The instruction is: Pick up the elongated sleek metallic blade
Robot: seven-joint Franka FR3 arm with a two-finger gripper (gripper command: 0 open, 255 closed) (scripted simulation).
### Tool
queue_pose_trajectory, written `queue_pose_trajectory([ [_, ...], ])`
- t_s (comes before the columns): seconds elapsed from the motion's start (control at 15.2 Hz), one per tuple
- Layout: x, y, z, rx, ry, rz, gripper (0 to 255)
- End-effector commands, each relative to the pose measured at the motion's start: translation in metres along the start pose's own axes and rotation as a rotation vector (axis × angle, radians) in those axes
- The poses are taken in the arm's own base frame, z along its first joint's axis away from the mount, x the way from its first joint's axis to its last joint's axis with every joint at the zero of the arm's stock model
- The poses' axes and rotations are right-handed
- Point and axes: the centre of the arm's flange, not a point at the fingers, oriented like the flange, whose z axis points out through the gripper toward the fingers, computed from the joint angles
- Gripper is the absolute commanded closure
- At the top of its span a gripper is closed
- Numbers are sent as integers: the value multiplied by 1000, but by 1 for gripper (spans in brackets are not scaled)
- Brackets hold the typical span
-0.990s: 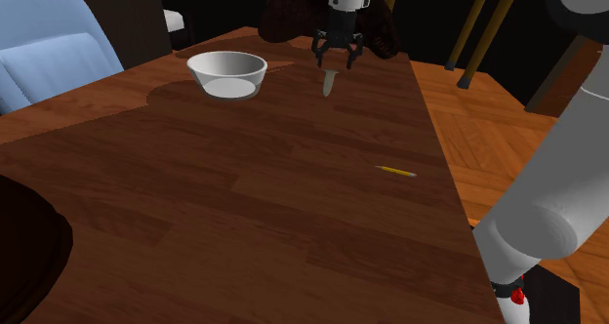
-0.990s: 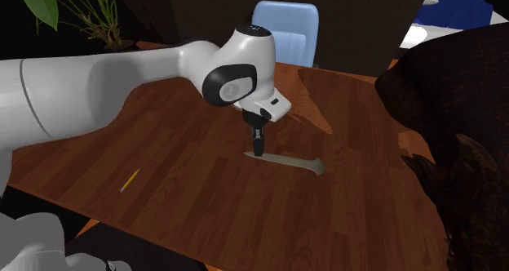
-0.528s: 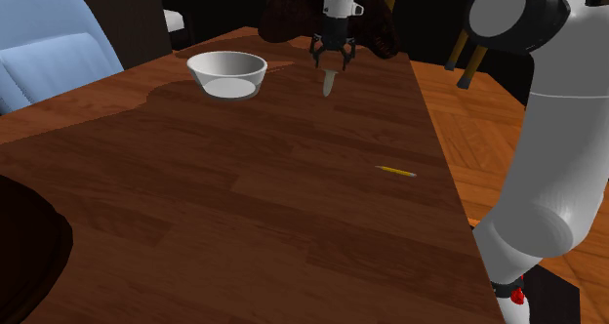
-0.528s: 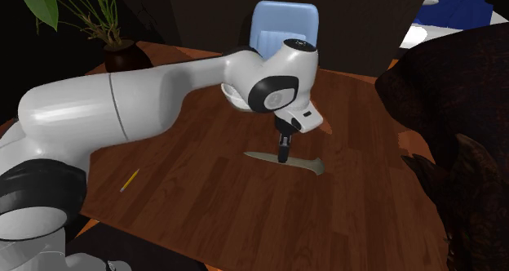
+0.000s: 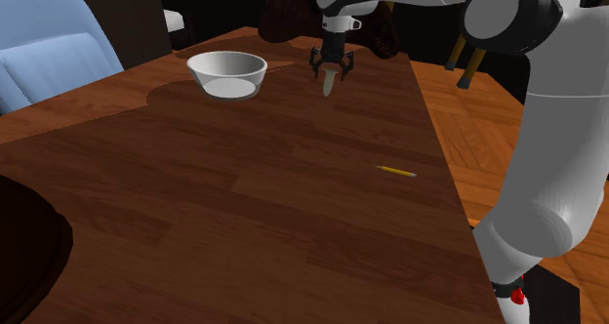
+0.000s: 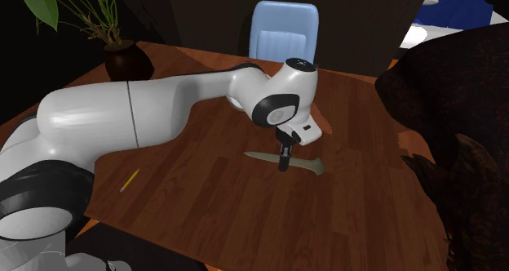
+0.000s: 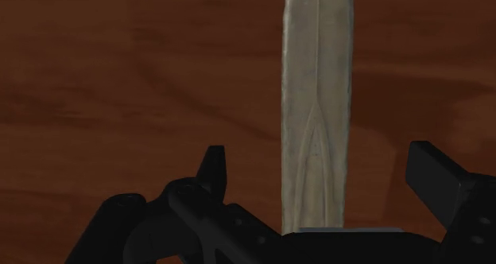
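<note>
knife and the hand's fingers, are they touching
Apart. In the wrist view the knife lies between the hand's open fingers, table showing on both sides.

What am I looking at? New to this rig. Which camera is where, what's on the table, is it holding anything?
It is a simulated scene: one white robot arm with a black two-finger gripper, working over a wooden table. The shoulder view looks down from beside the arm's base. The second exterior view looks from another side of the table. The wrist view looks along the fingers. On the table lie a pale grey knife, a white bowl and a yellow pencil. Nothing is held: the gripper is down over the knife with its fingers open, one on each side, not touching it.
</note>
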Motion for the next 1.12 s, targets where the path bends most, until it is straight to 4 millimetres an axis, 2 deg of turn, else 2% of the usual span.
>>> queue_pose_trajectory([
  [0.0,-1,-1,2,1,1,0,0],
  [0.07,0,-1,3,1,1,0,255],
  [0.66,-1,-1,2,1,1,0,255],
  [1.06,-1,0,-29,1,1,0,255],
])
